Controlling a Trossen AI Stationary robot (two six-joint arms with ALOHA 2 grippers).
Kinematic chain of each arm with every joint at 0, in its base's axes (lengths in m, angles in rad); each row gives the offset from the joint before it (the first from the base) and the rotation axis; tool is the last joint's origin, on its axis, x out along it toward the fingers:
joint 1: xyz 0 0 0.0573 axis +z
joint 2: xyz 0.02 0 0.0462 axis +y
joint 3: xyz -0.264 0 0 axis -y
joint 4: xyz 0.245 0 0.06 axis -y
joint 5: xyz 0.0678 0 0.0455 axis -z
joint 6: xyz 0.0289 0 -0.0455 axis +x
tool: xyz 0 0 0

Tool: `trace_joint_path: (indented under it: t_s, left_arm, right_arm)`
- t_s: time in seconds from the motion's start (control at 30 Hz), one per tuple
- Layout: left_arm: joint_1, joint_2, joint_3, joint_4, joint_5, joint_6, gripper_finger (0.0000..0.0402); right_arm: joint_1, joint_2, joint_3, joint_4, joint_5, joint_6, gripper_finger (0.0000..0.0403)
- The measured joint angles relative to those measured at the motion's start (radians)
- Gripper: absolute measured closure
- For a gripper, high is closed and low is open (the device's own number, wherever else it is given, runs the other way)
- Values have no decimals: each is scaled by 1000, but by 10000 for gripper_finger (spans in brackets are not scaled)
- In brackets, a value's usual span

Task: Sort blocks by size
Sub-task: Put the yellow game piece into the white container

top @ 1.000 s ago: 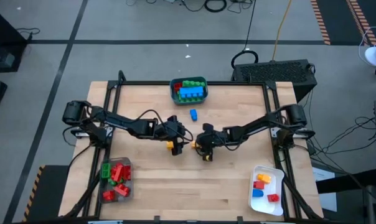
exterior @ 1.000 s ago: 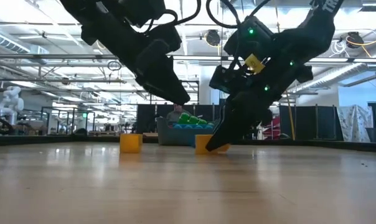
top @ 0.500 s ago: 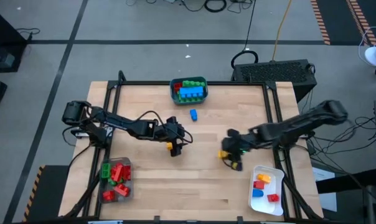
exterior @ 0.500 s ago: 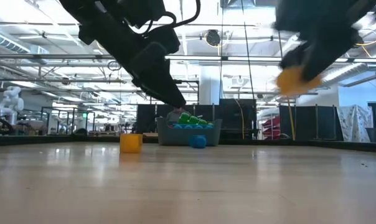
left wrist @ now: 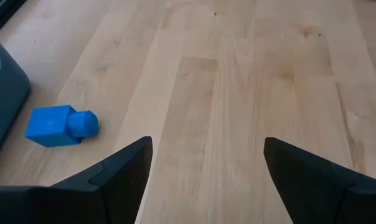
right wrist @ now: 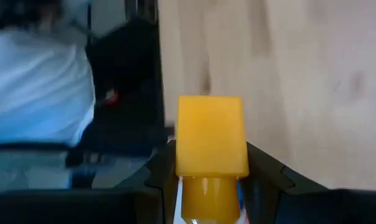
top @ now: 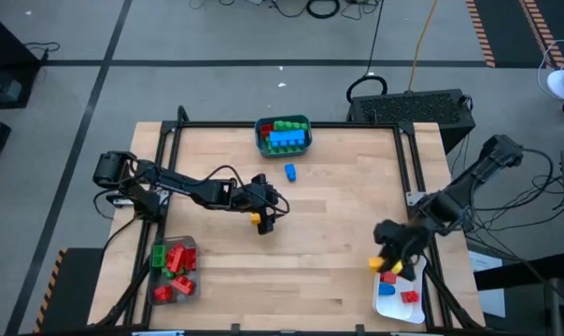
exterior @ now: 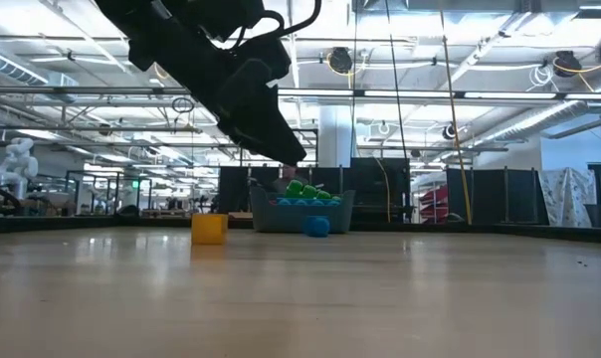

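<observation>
My right gripper (top: 385,262) hangs over the left rim of the white tray (top: 415,280) at the near right, shut on a yellow block (right wrist: 211,134). The tray holds red, orange and blue blocks (top: 392,276). My left gripper (top: 266,222) stands open above mid-table, nothing between its fingers (left wrist: 122,168). A second yellow block (exterior: 209,228) sits flat on the table just beside it, untouched. A blue block (left wrist: 60,124) lies on its side nearer the teal bin (top: 284,135). My right gripper pinches the yellow block by two opposite sides (right wrist: 183,155) between its two fingers (right wrist: 266,171). The fingers slant downward. The block juts out past the fingertips with a round stud back between the fingers, and it is lifted clear of table and tray.
The teal bin at the far edge holds blue, green and red blocks. A clear tray (top: 175,269) at the near left holds red and green blocks. The table's metal frame (top: 422,219) runs along its edges. Bare wood lies between the two arms.
My right gripper has lifted the yellow block off the table's middle and swung it up and toward the near right corner, over the white tray, rolling its wrist on the way. It stays shut on the block.
</observation>
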Motion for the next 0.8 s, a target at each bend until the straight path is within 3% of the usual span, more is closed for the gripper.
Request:
trace_joint_path:
  t_s: [0.3, 0.57, 0.8]
  left_arm:
    - [0, 0, 0, 0, 0, 0, 91]
    - [0, 0, 0, 0, 0, 0, 91]
    - [0, 0, 0, 0, 0, 0, 91]
  right_arm:
    - [171, 35, 0, -133, -13, 264, 285]
    - [237, 110, 0, -136, -13, 395, 281]
    - [241, 157, 0, -260, -19, 514, 230]
